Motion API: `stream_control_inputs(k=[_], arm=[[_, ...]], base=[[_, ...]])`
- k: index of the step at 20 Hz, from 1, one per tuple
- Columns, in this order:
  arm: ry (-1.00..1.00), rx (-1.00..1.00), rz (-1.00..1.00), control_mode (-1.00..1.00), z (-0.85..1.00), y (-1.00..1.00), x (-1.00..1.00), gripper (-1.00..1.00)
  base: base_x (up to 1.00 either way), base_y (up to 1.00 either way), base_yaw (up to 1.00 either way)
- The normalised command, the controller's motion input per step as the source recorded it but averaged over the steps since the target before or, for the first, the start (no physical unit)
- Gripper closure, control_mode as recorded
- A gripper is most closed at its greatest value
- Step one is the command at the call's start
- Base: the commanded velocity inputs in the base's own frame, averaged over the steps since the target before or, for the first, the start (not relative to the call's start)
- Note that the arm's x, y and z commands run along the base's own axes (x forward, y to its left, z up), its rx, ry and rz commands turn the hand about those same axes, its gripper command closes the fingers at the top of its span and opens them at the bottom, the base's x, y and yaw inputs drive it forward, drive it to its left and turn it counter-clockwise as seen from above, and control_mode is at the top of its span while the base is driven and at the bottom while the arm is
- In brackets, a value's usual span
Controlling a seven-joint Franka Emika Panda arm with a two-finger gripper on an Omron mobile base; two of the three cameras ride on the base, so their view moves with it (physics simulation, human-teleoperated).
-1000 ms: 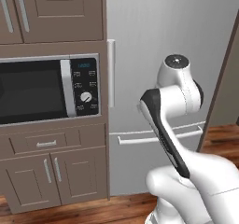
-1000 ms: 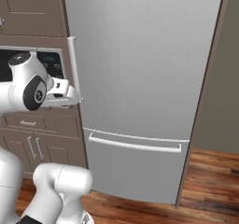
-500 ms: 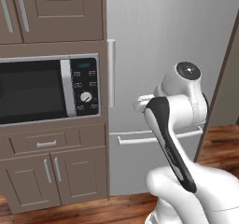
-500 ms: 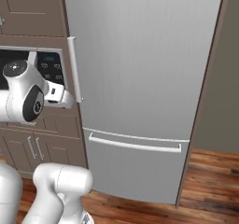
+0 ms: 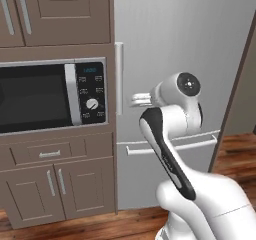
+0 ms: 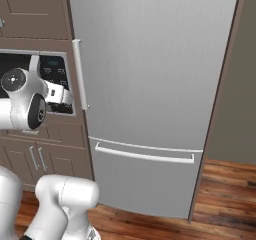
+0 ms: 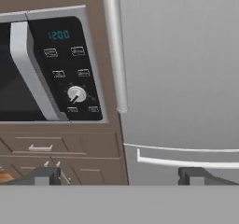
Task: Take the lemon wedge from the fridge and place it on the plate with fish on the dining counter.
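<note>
A home kitchen, rendered. A tall silver-grey fridge (image 6: 150,84) with a pale vertical bar handle (image 6: 80,74) and a bottom drawer (image 6: 145,184) stands shut. At its 9 o'clock, a black-fronted microwave (image 5: 47,96) is built into brown wooden cabinets (image 5: 55,14), with drawers and cupboard doors (image 5: 45,194) below. The floor (image 6: 220,194) is reddish wood planks.

Closed fridge (image 7: 186,69) beside microwave (image 7: 42,73), pincer (image 7: 119,176) wide.
</note>
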Motion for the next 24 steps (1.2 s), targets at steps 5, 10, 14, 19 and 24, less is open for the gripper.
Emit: stream_control_inputs(k=[5,10,14,19,24], arm=[[0.02,0.0,0.0,-1.0,0.12,0.0,0.76,-1.0],[0.07,0.0,-0.02,-1.0,0.0,0.0,1.0,-1.0],[0.06,0.0,-0.01,-1.0,0.0,0.0,0.99,-1.0],[0.0,0.02,0.0,-1.0,-0.18,0.2,0.63,-1.0],[-0.15,0.0,0.0,-1.0,-0.51,0.39,0.25,-1.0]], base=[[0.0,0.0,0.0],[0.0,0.0,0.0],[0.0,0.0,0.0],[0.0,0.0,0.0],[0.0,0.0,0.0]])
